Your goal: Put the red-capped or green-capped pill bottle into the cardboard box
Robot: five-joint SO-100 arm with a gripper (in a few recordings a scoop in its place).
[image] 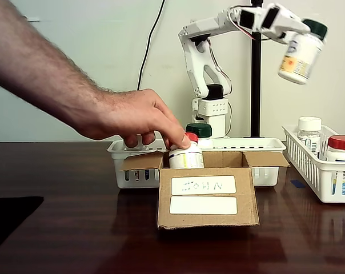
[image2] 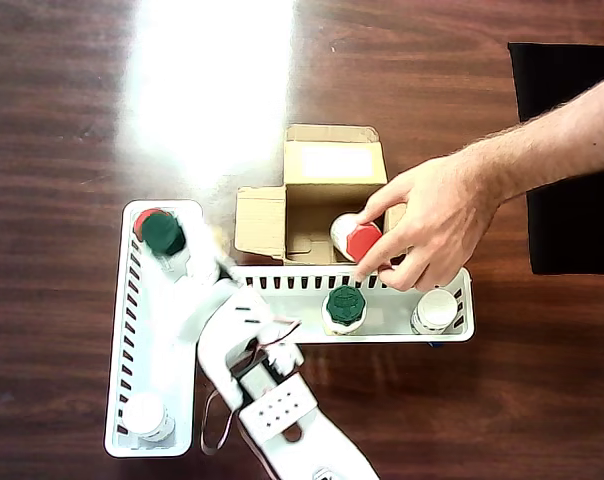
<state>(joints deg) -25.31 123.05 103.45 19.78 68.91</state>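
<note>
Fixed view, left to right. A person's bare hand (image: pixel 132 117) reaches in from the left, fingers on a white bottle with a red cap (image: pixel 186 152) standing inside the small brown cardboard box (image: pixel 207 200). The box's flaps are open and it has two white labels on its front. Behind the box is a long white slotted basket (image: pixel 264 165) holding a green-capped bottle (image: pixel 199 130); its body is hidden behind the box and hand. High at right, the white gripper (image: pixel 287 28) is clamped on the white pill bottle with dark green cap and yellow-orange label (image: pixel 301 54), tilted in the air, well above everything. The right basket (image: pixel 315 171), cut off by the edge, holds a white-capped bottle (image: pixel 309 131) and a red-capped one (image: pixel 341 149).

Overhead, the arm covers part of the left basket (image2: pixel 122 330). The held bottle's cap (image2: pixel 163 233) shows there, and there is a white cap (image2: pixel 145 413) at the near end.
</note>
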